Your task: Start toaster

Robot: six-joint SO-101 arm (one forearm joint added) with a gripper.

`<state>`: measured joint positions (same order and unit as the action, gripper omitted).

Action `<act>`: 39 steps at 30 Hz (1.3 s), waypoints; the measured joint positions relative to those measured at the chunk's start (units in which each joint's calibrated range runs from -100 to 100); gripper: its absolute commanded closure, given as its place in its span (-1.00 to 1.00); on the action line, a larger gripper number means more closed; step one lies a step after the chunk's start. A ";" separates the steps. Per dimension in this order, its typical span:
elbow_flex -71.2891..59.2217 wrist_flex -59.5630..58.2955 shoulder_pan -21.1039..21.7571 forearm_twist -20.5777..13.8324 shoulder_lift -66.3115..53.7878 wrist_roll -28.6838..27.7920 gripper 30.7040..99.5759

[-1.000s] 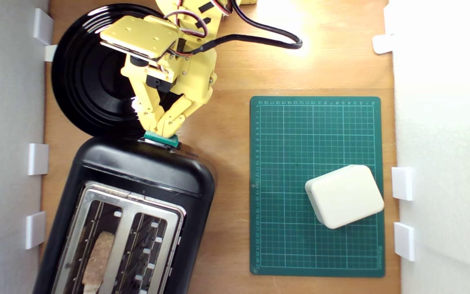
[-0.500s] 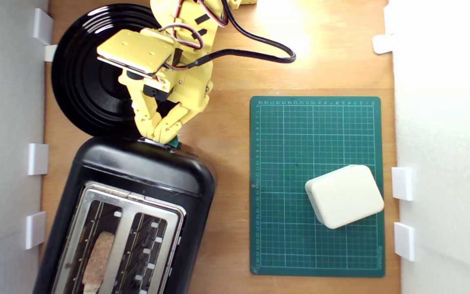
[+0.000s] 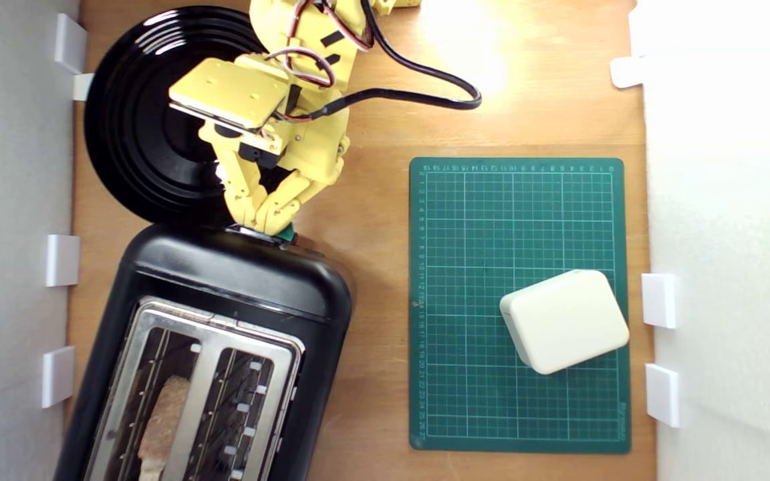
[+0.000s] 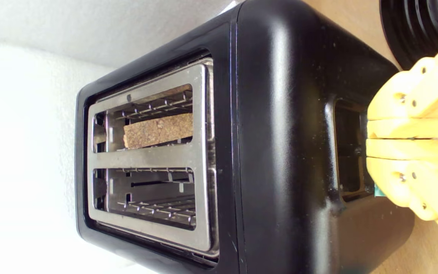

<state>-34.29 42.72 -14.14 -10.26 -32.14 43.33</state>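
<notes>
Gripper: yellow plastic gripper [image 3: 266, 224], jaws pressed together, holding nothing, atop the small teal-green lever knob [image 3: 286, 232] (mostly hidden).
Toaster: glossy black toaster [image 3: 224, 280].

A: Layout, exterior view?
B: Toaster [image 3: 224, 321] bottom left, plate [image 3: 138, 127] just behind it at top left. Mat [image 3: 519, 220] on the right, box [image 3: 564, 321] on it.
A: Toaster contents?
B: Slice [image 3: 161, 421] in left slot.

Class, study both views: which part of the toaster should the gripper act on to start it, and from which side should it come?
Probably the teal lever knob, the only part projecting from the toaster's end face, beside the plate. Come from above, since its slot runs down that face; the shut gripper sits over it.
</notes>
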 measured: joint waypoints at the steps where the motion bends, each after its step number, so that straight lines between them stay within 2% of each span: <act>1: -0.28 -0.09 -0.09 0.00 0.00 0.00 0.98; 9: -5.00 -0.94 -0.27 0.10 -0.67 0.00 0.98; 39: -4.91 -1.02 -0.90 0.19 14.92 0.00 0.98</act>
<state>-39.20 41.70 -15.05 -10.06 -17.22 43.33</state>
